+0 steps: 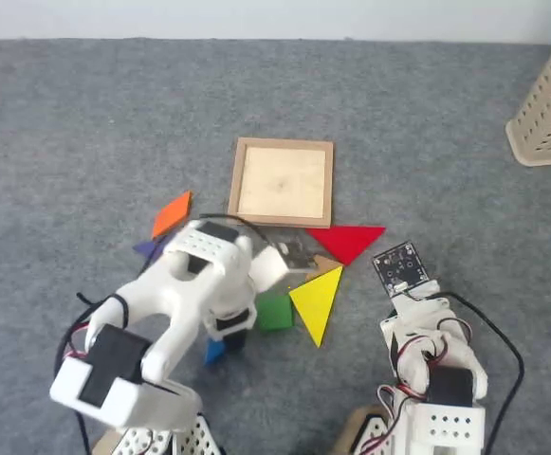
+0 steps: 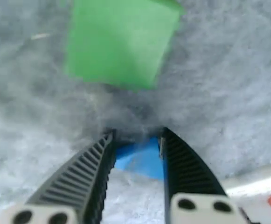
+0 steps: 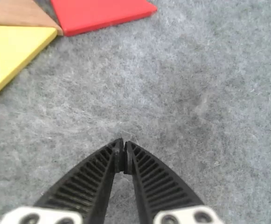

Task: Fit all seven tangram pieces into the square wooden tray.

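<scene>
The square wooden tray (image 1: 284,150) lies flat on the grey carpeted tabletop (image 1: 85,133), its pale floor bare. The pieces are spread on the carpet on the side of it nearer the arms. A red triangle (image 1: 347,240) sits just off one near corner of the tray, and a small brown wooden triangle (image 1: 326,265) lies against it. A large yellow triangle (image 1: 317,301) lies beside that, and one of its shorter edges runs close along a green square (image 1: 275,312). An orange four-sided piece (image 1: 172,213) lies out beyond the other near corner, with a sliver of a purple piece (image 1: 149,248) just beside it, mostly hidden under the white left arm (image 1: 175,294).

The left gripper (image 2: 137,136) is down at the carpet with its ribbed black fingers (image 2: 86,172) a narrow gap apart. A small blue piece (image 2: 142,158) sits between them. Both inner faces are still closing in on its edges, not yet pressing them. The green square lies just beyond the tips, apart from them.

The right gripper (image 3: 124,144) hangs over bare carpet with its tips closed together on nothing, well apart from the yellow and red triangles. The right arm (image 1: 431,365) is folded near the table's edge. A beige slatted basket (image 1: 550,104) stands off to one side.
</scene>
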Controlling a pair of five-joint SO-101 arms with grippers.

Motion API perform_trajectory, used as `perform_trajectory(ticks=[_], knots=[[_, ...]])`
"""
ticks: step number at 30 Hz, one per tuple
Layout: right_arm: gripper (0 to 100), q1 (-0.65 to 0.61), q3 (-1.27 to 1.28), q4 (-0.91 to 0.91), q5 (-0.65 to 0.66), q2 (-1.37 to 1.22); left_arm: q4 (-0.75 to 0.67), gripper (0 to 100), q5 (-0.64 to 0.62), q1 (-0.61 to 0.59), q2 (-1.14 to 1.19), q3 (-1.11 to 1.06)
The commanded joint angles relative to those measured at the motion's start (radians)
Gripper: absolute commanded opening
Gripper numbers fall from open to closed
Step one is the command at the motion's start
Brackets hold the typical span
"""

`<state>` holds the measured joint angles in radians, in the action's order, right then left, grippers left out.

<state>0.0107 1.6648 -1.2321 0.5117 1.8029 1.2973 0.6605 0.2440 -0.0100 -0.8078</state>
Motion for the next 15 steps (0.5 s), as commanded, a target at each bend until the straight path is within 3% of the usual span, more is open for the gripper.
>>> perform_trajectory(ticks=[1, 9, 12, 15], knots=[[0.6, -0.007, 0.018, -0.005, 0.014, 0.012, -0.029, 15, 0.015, -0.081, 0.0, 0.113], [0.6, -0.007, 0.018, -0.005, 0.014, 0.012, -0.074, 13, 0.035, -0.292, 0.0, 0.351], [0.6, -0.007, 0.018, -0.005, 0.014, 0.012, -0.005, 13, 0.069, -0.292, -0.026, 0.326], [0.6, -0.007, 0.018, -0.005, 0.014, 0.012, 0.026, 13, 0.118, -0.226, -0.161, 0.166]])
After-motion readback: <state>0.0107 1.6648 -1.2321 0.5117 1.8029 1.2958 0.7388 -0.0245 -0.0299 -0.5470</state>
